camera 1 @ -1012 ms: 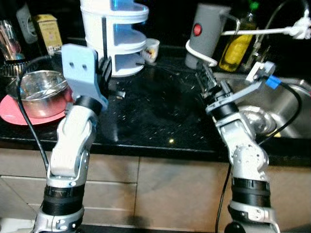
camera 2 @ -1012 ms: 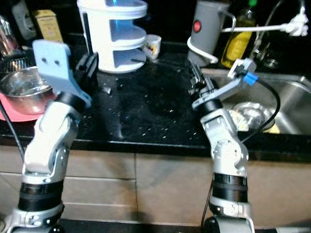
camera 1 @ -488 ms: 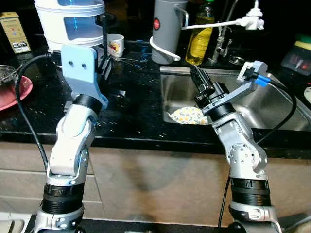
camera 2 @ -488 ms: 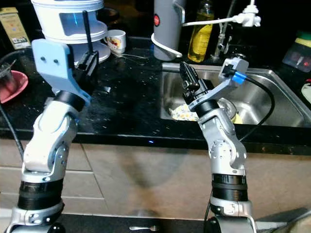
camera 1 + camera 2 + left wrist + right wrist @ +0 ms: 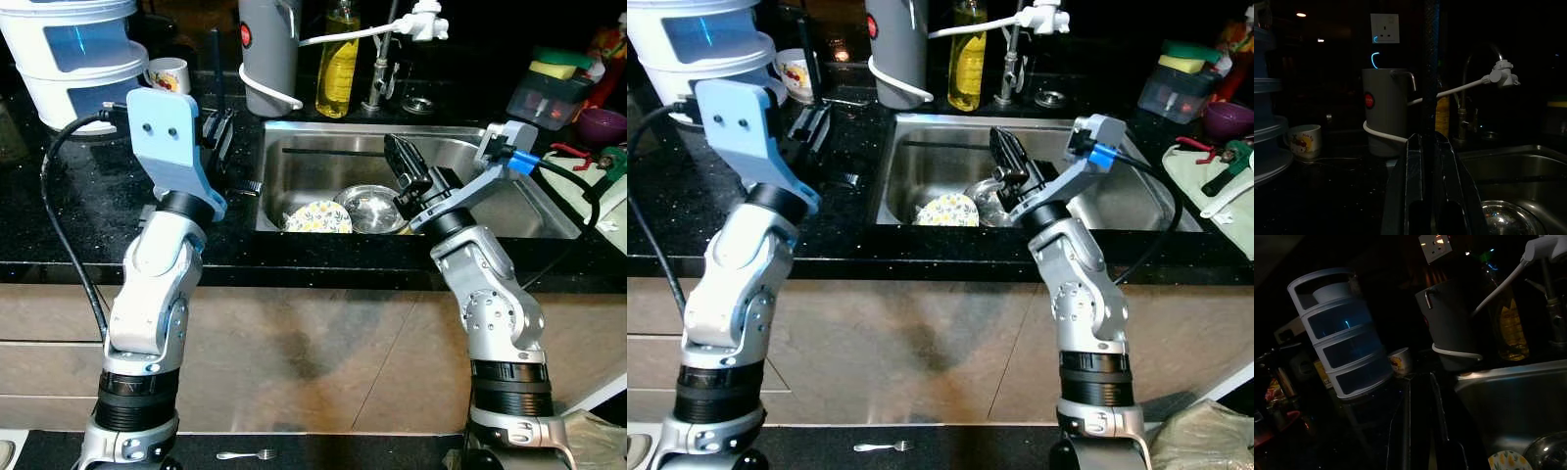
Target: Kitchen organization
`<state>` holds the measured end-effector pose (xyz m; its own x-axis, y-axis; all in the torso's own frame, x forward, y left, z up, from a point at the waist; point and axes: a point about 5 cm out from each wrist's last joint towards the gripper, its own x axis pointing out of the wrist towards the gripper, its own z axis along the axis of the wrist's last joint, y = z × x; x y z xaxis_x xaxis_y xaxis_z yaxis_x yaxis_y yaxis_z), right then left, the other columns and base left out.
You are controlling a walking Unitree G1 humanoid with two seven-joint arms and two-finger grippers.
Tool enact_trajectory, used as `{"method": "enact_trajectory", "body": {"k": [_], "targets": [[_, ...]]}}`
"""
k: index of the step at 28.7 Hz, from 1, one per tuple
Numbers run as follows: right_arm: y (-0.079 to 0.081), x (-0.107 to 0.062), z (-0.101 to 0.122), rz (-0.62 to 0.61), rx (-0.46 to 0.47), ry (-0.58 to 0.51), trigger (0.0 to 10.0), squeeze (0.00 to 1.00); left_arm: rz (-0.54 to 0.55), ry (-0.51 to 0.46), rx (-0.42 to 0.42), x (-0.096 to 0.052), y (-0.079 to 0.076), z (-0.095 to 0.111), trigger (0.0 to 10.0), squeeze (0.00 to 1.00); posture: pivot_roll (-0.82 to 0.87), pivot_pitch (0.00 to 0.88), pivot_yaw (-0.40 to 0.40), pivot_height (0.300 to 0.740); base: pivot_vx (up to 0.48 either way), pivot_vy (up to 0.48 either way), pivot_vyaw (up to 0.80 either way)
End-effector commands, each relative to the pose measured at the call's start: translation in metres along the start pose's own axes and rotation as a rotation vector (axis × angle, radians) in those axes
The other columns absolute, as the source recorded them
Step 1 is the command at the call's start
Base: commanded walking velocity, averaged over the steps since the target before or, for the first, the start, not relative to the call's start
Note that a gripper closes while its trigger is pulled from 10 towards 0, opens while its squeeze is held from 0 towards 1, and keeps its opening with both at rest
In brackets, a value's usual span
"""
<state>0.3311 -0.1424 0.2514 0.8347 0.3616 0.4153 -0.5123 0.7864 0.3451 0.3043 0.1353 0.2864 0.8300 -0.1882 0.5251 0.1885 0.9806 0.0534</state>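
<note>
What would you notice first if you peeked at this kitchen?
Two silver robot arms reach up in front of a black counter. Between them a shiny sink holds a flowery plate and a metal bowl. The right claw hangs over the sink, and a fork lies on the floor.

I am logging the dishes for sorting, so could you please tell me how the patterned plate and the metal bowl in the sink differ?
The patterned plate is pale with a yellow floral print, while the metal bowl is plain shiny steel. The plate is shallow; the bowl is deeper and shows a hollow, reflective inside. The plate lies towards the sink's left side, the bowl to its right, nearer the right pincer. Both are round and lie side by side on the sink floor.
</note>
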Motion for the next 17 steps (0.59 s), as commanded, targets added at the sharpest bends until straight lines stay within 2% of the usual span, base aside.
{"method": "enact_trajectory", "body": {"k": [1,3,8,14,17], "targets": [[0.0014,0.0012,-0.0008,0.006,-0.01,0.004,10.0,0.0,0.006,0.007,0.005,-0.0013,0.0015,-0.0016,10.0,0.0,0.07,0.0,-0.086,0.74,0.0,0.0,0.0],[0.0014,0.0014,-0.0009,0.007,-0.014,0.005,10.0,0.0,0.004,0.01,0.008,-0.0013,0.0013,-0.0017,10.0,0.0,0.06,0.0,-0.086,0.74,0.0,0.0,0.0],[0.0014,0.0015,-0.0009,0.008,-0.017,0.007,10.0,0.0,-0.005,0.017,0.007,-0.0016,-0.0004,-0.0032,10.0,0.0,0.06,0.0,-0.088,0.74,0.0,-0.48,0.0],[0.0002,0.004,-0.0034,-0.019,-0.08,0.031,10.0,0.0,0.017,0.034,0.002,0.0012,0.003,-0.0066,10.0,0.0,0.06,0.0,-0.087,0.74,0.0,0.0,0.0],[-0.0036,0.0098,-0.0066,-0.087,-0.159,0.063,10.0,0.0,0.029,0.045,-0.002,0.0044,0.0086,-0.0093,10.0,0.0,0.06,0.0,-0.082,0.74,0.0,0.0,0.0]]}}
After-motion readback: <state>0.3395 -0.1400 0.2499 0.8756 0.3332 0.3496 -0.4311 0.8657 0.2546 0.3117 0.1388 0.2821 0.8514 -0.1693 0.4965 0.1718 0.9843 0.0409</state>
